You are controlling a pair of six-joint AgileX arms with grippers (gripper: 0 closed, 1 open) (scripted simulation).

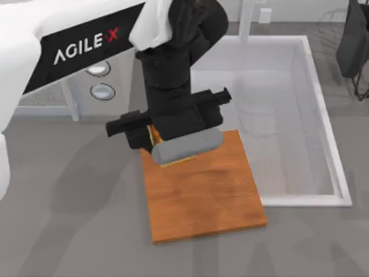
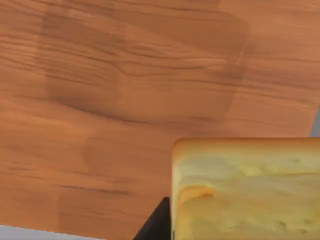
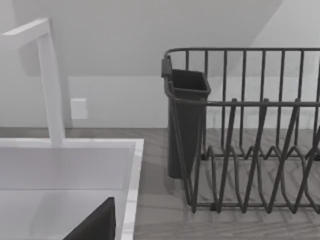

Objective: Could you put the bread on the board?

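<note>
My left gripper (image 1: 167, 141) over the orange-brown wooden cutting board (image 1: 204, 190).
I see it pinching the small golden-yellow piece of bread (image 2: 247, 190), held just under it, above the board's far edge; my right arm is parked beside the dark wire dish rack (image 3: 250, 150).

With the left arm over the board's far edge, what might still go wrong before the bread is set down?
1. The left pincer holds the bread near the far left corner of the board; released here, it might land partly off the wood.
2. The left wrist view shows the bread apparently above the board, so an early release might let it tip or bounce.
3. The sink adjoins the board; a sideways swing could clip its rim.
</note>
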